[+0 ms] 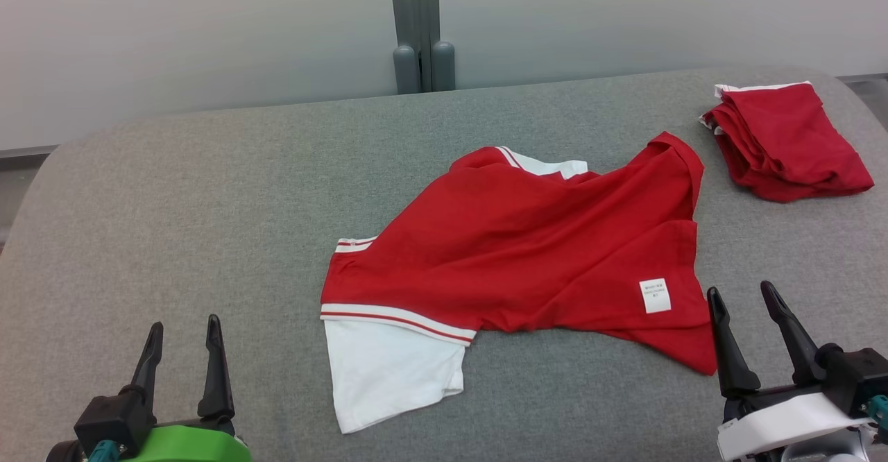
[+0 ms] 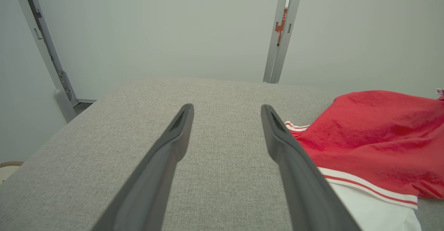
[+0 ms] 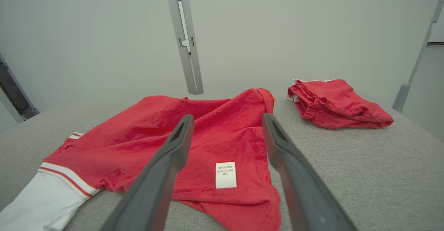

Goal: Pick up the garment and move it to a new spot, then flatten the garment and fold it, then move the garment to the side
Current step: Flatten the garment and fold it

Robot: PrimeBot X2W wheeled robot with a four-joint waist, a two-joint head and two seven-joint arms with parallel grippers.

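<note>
**Red shirt lies crumpled on the grey table, both grippers wide open**

The garment (image 1: 513,240) is a red shirt. It lies loose and wrinkled in the middle of the soft grey table (image 1: 208,205). A white part (image 1: 388,372) sticks out at its near left corner, under a red and white striped band. A small white label (image 1: 655,295) sits near its right end.

The left gripper (image 1: 184,323) is at the near left, well apart from the shirt. Its fingers are spread wide and hold nothing. The right gripper (image 1: 739,288) is at the near right, just beside the shirt's right end. It is spread wide too, and holds nothing.

A folded red pile (image 1: 787,139) sits at the far right of the table, apart from the shirt.

The head view shows the whole shirt and both grippers together. The left wrist view shows bare grey table between its fingers, with the striped band off to its right. The right wrist view shows the label between its fingers, and the folded pile farther back on its right.
</note>
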